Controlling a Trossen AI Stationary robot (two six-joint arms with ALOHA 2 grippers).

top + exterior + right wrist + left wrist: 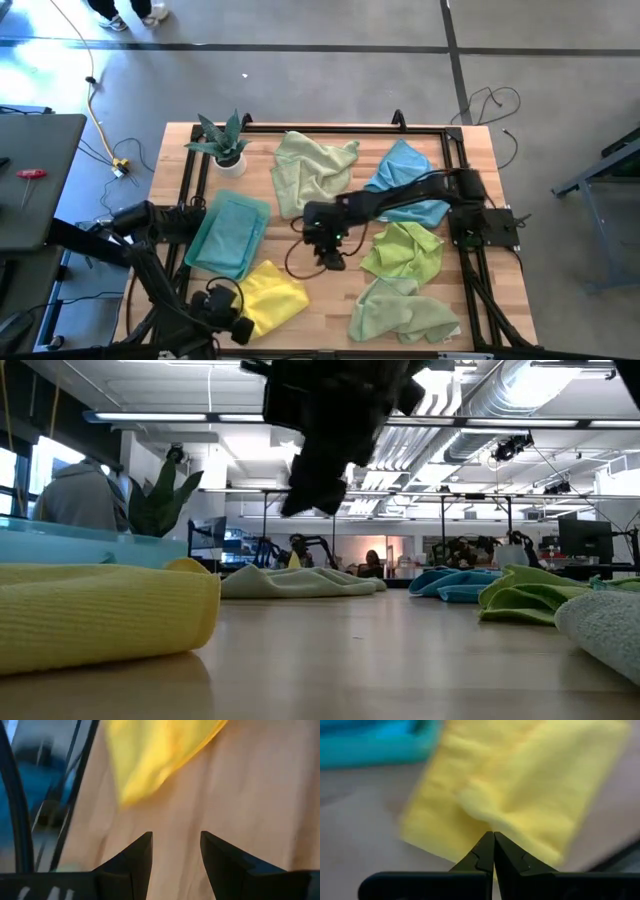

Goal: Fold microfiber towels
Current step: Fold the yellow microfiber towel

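Directly above bare wood near the middle of the worktop (500, 180), the right pincer (331, 258) hung with its two dark fingers (137, 855) parted and nothing between them. Just beside it, toward the left arm, lay the folded yellow towel (272, 295), one corner showing past the fingers in the right wrist view. The left pincer (493, 851) hovered over that same yellow towel at the near edge of the worktop, its fingers pressed together with no cloth caught between them.

Beyond the yellow towel, a teal towel (230, 232) lay flat and folded by the left frame rail. A pale green towel (310, 170) sat crumpled at the far side, next to a small potted plant (226, 146). Under the right arm lay a crumpled blue towel (405, 180), and nearer the front two more green towels, a bright one (405, 252) and a paler one (400, 315), both unfolded.

Likely risks from there: with both arms crowded around the yellow towel, they could bump each other. The right pincer could drag the finished yellow fold open when moving off. Reaching back for a crumpled towel, its arm could snag the blue cloth lying beneath it and pull it out of place.
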